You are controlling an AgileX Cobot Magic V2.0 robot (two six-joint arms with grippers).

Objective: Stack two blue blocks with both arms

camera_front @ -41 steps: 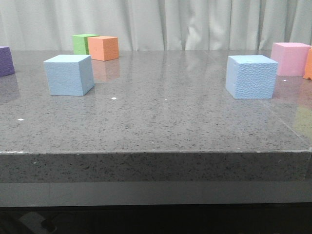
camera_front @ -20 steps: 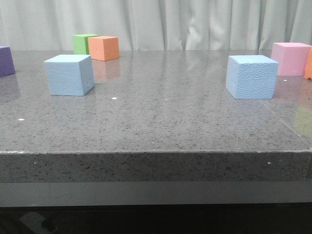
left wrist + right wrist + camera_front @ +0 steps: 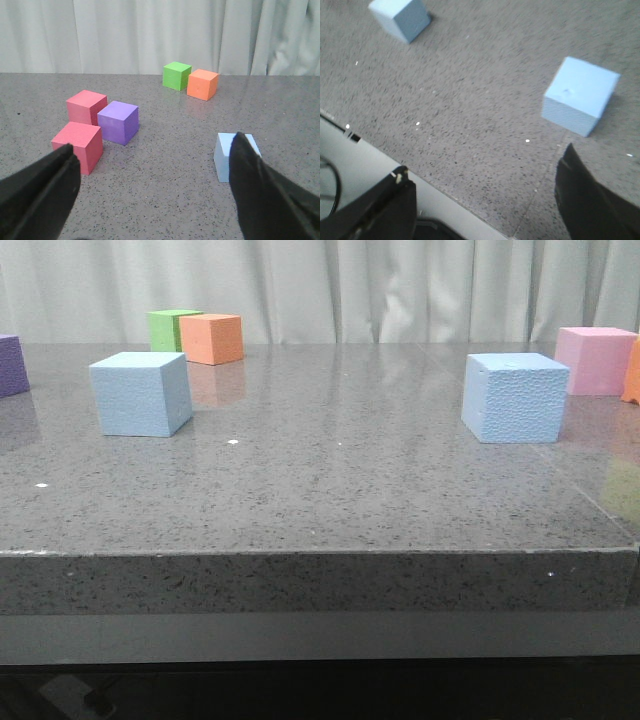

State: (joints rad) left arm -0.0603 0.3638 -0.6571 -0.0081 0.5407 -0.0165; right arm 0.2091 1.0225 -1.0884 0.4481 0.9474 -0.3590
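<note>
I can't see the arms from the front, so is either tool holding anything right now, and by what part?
Nothing is held. Both the left tool and right tool are open and empty.

My grey speckled table [image 3: 330, 490] carries two blue blocks, one left [image 3: 140, 393], one right [image 3: 515, 397], well apart, plus green [image 3: 172, 329], orange [image 3: 212, 338], purple [image 3: 12, 365] and pink [image 3: 596, 360] cubes.

I work in what looks like a staged test space: a speckled grey stone table [image 3: 330, 490], a plain pale curtain [image 3: 400, 290] closing off the back, and only coloured foam cubes [image 3: 118, 121] set out.
</note>
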